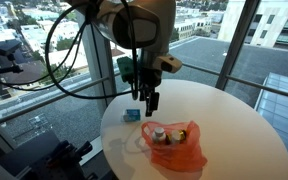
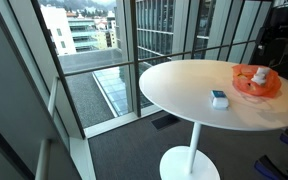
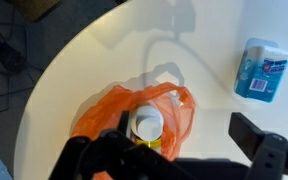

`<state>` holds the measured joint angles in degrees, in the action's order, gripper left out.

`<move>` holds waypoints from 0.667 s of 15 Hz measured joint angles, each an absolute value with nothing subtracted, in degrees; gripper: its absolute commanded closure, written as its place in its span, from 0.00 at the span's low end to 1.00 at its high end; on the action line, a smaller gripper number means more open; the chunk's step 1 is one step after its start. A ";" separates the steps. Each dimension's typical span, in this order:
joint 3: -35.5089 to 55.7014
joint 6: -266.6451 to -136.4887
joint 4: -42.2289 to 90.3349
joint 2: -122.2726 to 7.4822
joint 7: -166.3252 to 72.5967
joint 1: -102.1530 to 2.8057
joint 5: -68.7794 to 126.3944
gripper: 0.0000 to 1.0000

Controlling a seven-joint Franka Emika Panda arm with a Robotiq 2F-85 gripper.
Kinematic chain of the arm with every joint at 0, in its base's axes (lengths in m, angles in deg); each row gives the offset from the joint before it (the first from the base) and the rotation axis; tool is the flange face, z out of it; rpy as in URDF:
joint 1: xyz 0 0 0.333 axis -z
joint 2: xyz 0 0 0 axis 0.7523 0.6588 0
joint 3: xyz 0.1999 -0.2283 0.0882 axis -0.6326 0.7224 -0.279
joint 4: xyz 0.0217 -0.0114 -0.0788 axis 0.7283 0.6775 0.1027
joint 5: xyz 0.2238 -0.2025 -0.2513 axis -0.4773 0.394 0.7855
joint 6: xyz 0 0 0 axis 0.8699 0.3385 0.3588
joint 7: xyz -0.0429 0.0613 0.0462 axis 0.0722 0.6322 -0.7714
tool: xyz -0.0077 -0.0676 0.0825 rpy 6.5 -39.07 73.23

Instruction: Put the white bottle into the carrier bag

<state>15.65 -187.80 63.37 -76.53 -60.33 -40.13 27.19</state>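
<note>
1. My gripper hangs above the round white table, apart from its top, with the arm coming down from above.
2. My fingers are spread wide and released. They show as dark shapes at the left and right of the near edge of the wrist view, and nothing is pinched between them.
3. The orange carrier bag lies crumpled on the table below me. In both exterior views it sits close to the rim.
4. The white bottle is inside the bag with its round cap facing up at my camera and orange plastic all around it. In an exterior view its pale top pokes up out of the bag's mouth.
5. A small blue packet lies flat on the bare table, apart from the bag: to the right and farther off in the wrist view, and to the bag's left in both exterior views.
6. Another container, partly yellow, lies in the bag beside the bottle.
</note>
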 measured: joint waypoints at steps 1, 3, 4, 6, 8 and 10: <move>15.30 -186.62 63.35 -77.88 -60.04 -40.25 28.03 0.00; 14.49 -184.36 63.33 -80.77 -59.08 -40.54 28.87 0.00; 14.05 -183.43 63.34 -82.20 -58.32 -40.67 28.88 0.00; 13.30 -181.66 63.34 -85.13 -56.28 -41.18 28.75 0.00; 12.75 -180.06 63.35 -87.82 -54.56 -41.85 28.69 0.00; 12.10 -178.78 63.35 -89.99 -53.69 -42.26 28.69 0.00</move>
